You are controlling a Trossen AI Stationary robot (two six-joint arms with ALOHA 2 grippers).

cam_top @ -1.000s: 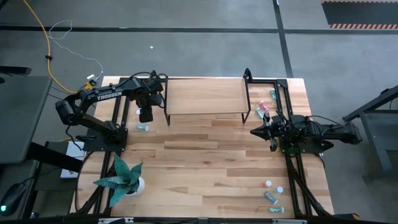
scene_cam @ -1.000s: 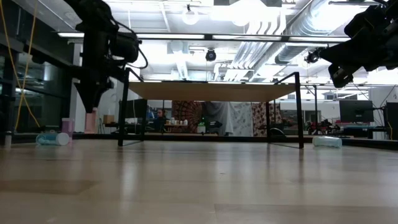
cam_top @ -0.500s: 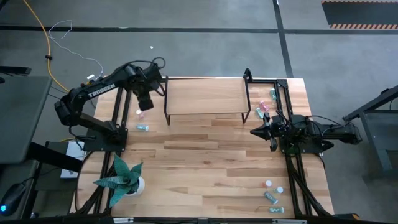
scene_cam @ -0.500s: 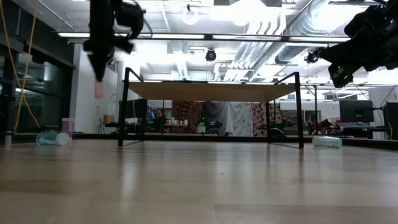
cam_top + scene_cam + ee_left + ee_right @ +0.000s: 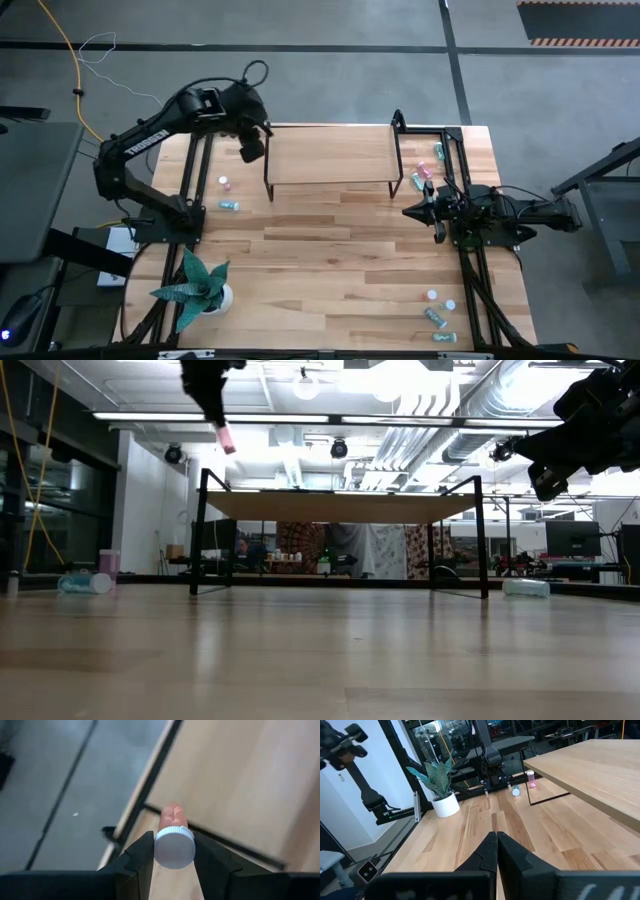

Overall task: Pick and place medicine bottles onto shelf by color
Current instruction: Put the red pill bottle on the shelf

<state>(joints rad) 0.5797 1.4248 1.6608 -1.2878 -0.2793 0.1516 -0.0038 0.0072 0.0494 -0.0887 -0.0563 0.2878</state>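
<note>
The left gripper [image 5: 172, 851] is pinching a pink bottle [image 5: 173, 837] above the shelf's [image 5: 330, 155] left end, the right gripper [image 5: 415, 212] is waiting pressed together, and the shelf top is showing no bottles yet.

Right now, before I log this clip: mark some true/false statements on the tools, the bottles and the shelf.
1. The left tool holds a pink bottle by its white cap end. True.
2. The shelf already carries several bottles. False: its top is bare.
3. The right tool is shut and holds nothing. True.
4. The potted plant stands on the shelf. False: it stands on the table, near the front left corner.
</note>
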